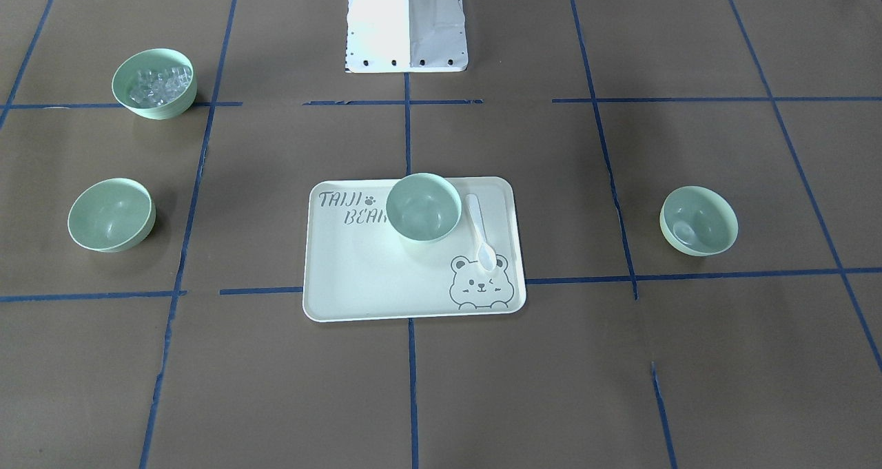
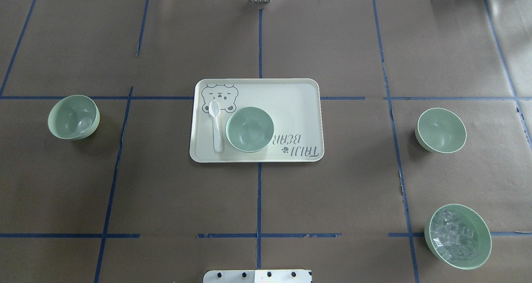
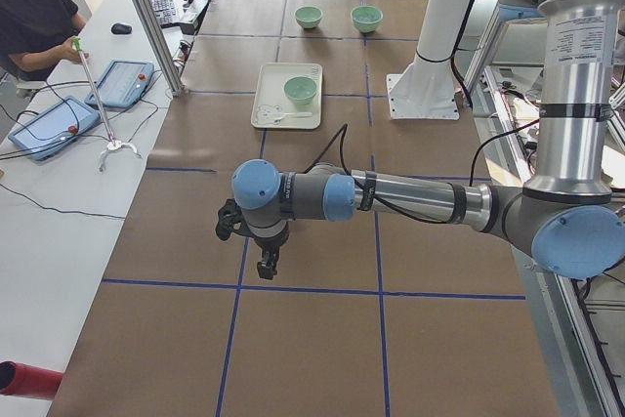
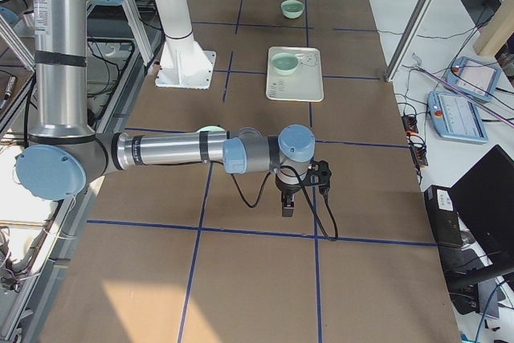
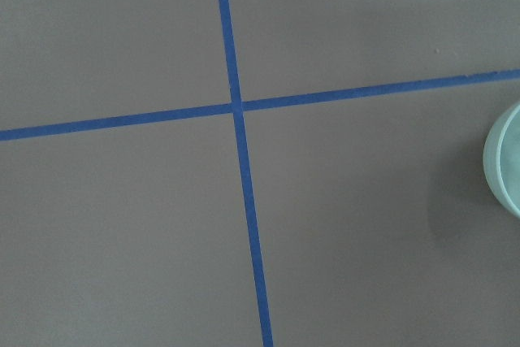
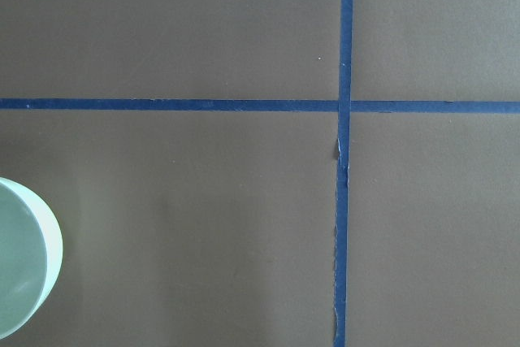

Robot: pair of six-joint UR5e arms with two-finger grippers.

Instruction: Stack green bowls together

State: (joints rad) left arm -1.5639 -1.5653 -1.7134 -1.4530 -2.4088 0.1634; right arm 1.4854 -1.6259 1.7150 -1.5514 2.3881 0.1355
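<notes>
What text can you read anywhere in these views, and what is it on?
"TAIJI BEAR", with a paw print: printed on the tray; in the front-facing view the green bowl hides the last letter.
White sticker on the left arm: too small to read.
Nothing else is legible.

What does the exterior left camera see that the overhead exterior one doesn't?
Only the exterior left view shows the robot's grey-and-blue left arm with its black tool, plus a person in a black shirt at a side desk. Only the overhead exterior view shows the clear ice-like chunks in the green plastic bowl at the robot's right. Both show the cream rectangular tray holding an empty pale green round bowl and a white plastic spoon.
</notes>
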